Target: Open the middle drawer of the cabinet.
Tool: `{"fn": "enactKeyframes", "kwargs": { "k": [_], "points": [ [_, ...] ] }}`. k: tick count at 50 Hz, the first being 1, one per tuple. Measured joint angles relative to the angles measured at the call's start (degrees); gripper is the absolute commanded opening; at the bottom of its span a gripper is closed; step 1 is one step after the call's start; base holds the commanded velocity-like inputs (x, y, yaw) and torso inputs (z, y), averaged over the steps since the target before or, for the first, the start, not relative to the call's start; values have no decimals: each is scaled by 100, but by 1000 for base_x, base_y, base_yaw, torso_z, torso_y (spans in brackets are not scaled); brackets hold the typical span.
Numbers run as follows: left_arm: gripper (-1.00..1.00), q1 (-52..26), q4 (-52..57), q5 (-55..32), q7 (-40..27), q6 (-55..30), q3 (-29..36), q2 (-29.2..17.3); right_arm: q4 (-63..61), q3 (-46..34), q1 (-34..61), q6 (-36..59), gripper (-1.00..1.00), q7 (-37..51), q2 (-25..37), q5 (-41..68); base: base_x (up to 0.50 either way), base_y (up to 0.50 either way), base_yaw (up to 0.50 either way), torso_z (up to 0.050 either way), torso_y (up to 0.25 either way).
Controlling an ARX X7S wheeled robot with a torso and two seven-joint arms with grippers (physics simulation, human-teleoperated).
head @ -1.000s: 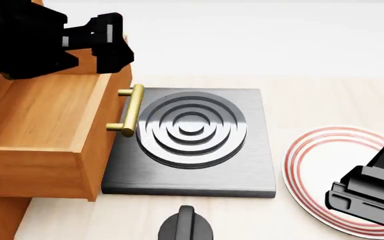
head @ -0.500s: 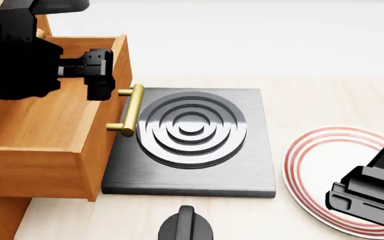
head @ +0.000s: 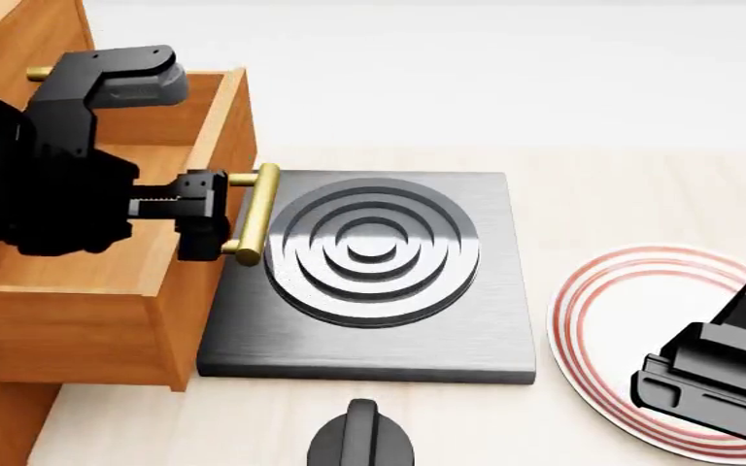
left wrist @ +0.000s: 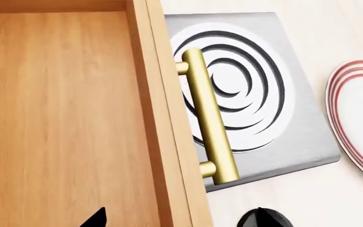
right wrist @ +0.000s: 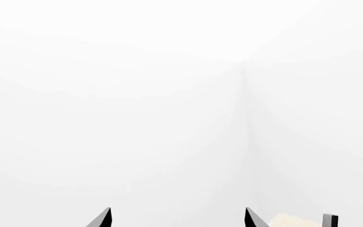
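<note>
The cabinet (head: 16, 29) stands at the left. Its middle drawer (head: 88, 325) is pulled out over the stove plate, and its bare wooden floor (left wrist: 62, 118) shows from above. The brass bar handle (head: 254, 216) (left wrist: 210, 118) runs along the drawer front. My left gripper (head: 207, 216) (left wrist: 178, 221) hangs open over the drawer's front edge, just inside the handle, holding nothing. One black fingertip (left wrist: 96, 218) shows over the drawer floor. My right gripper (head: 707, 388) (right wrist: 176, 218) is open and empty at the lower right, facing blank white.
A grey stove plate (head: 477, 330) with concentric rings lies right of the drawer, partly under it. A black knob (head: 360, 439) sits in front of it. A white plate with red rings (head: 632, 301) lies at the right, under my right arm. Another brass handle (head: 36, 73) shows higher on the cabinet.
My left arm has come down from the cabinet's top to the drawer's front edge beside the handle. The drawer stays pulled out, and the right arm has not moved.
</note>
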Motion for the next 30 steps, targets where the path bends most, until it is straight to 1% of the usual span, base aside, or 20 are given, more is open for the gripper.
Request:
{"fn": "enactKeyframes", "kwargs": {
  "k": [20, 30],
  "points": [
    [100, 176, -208, 74, 405, 231, 81, 40, -22, 24, 3, 38, 100, -1, -5, 19, 0, 0, 0, 0, 0],
    [100, 258, -183, 60, 502, 250, 99, 124, -37, 27, 17, 64, 100, -10, -19, 29, 0, 0, 0, 0, 0]
  ]
}}
